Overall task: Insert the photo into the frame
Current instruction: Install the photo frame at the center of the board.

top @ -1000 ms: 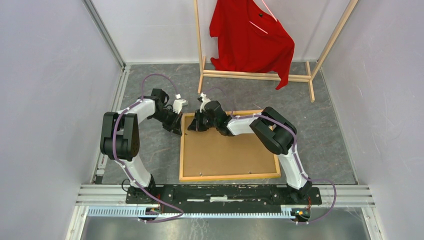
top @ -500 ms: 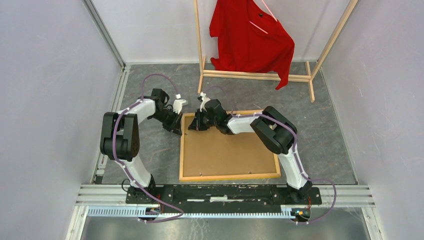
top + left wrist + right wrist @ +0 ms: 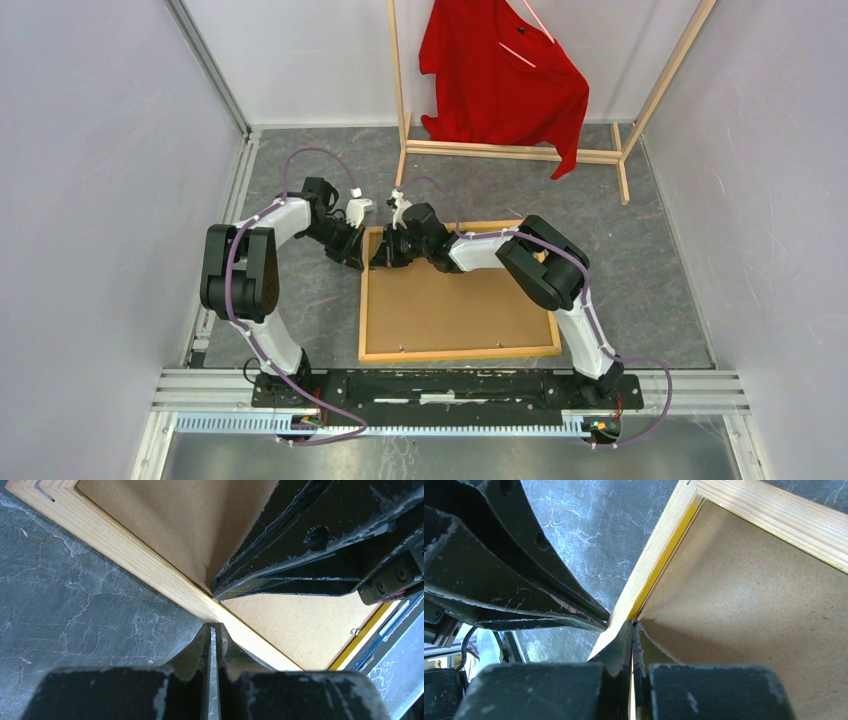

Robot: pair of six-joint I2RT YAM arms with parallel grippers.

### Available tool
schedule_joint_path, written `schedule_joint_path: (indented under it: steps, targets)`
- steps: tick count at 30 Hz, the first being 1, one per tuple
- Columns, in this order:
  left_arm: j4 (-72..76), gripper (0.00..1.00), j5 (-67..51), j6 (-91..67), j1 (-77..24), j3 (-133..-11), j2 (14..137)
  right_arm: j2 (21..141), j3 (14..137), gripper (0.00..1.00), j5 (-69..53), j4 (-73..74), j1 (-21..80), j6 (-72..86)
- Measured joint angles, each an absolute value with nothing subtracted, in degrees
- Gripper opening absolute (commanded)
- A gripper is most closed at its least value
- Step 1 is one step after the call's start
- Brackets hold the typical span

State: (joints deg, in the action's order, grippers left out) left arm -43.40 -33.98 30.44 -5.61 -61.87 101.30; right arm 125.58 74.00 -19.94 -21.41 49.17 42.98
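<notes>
The frame [image 3: 460, 352] lies face down on the grey table, light wood back up, with the brown backing board [image 3: 450, 300] inside it. The photo is hidden. My left gripper [image 3: 352, 260] is shut and empty, its tip touching the outer side of the frame's left rail near the far-left corner [image 3: 213, 626]. My right gripper [image 3: 380, 260] is shut, its tip at the inner edge of the same rail, where rail meets board [image 3: 632, 625]. The two tips face each other across the rail [image 3: 135, 555]. A yellow strip on the left rail's inner side shows in the right wrist view [image 3: 664, 565].
A wooden clothes rack [image 3: 510, 152] with a red shirt [image 3: 500, 70] stands at the back of the table. Grey walls close in on the left and right. A metal rail [image 3: 450, 385] carries the arm bases at the near edge.
My right gripper has shifted a little left, toward the frame's left rail and my left gripper. The left arm and the frame have hardly moved.
</notes>
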Motion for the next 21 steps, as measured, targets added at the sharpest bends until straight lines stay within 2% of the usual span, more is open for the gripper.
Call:
schedule_joint_path:
  steps: [11,15,16,19,21]
  targets:
    - [-43.4,0.12,-33.9,30.4,-5.6,-61.9,101.2,125.6,75.0,0.0,-19.9,-19.8,48.8,42.1]
    - [-43.5,0.12,-33.3,30.4,-5.7,-62.0,101.1,125.2,76.1,0.06,-19.8,-18.1,47.4,40.7]
    - [-43.6,0.12,-33.1,30.4,-5.7,-62.2,101.1,124.7,76.0,0.09,-19.5,-17.4,46.6,40.3]
    - [-43.4,0.12,-31.4,30.5,-5.6,-62.7,101.1,120.7,74.0,0.33,-18.3,-15.7,43.2,38.7]
    - [-43.4,0.14,-30.3,30.5,-5.4,-63.0,101.1,115.5,70.1,0.56,-17.0,-15.2,40.5,37.4]
